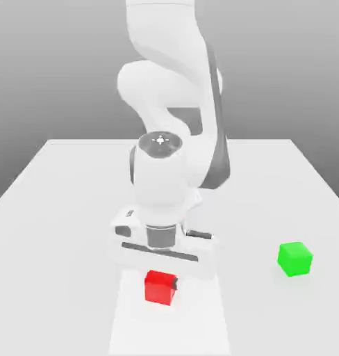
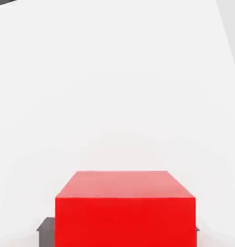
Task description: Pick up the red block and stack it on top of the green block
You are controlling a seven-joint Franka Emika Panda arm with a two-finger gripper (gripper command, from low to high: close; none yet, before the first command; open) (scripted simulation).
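The red block (image 1: 160,287) is being seen on the white desk (image 1: 54,229), toward the near edge in the exterior view and a little to that view's left of centre. The white arm (image 1: 174,90) is being bent down over it, with the hand lowered right above the cube. The pincer (image 1: 162,284) is being presented at the block itself: a dark finger (image 1: 176,283) is being shown pressed against the cube's side on the exterior view's right, and in the hand view dark finger pads (image 2: 46,230) are being shown flush against both flanks of the red block (image 2: 124,210). The pincer is thus being held clamped on the red block, with no gap visible between pads and faces. Whether the cube is being lifted clear of the desk or is resting on it cannot be told, though its lower edge is being seen close to the surface.

The green block (image 1: 294,259) is being seen on the desk well apart from the red one, toward the exterior view's right and slightly farther back. It is sitting flat, turned a little so that one corner is being pointed at the camera, and nothing is touching it.
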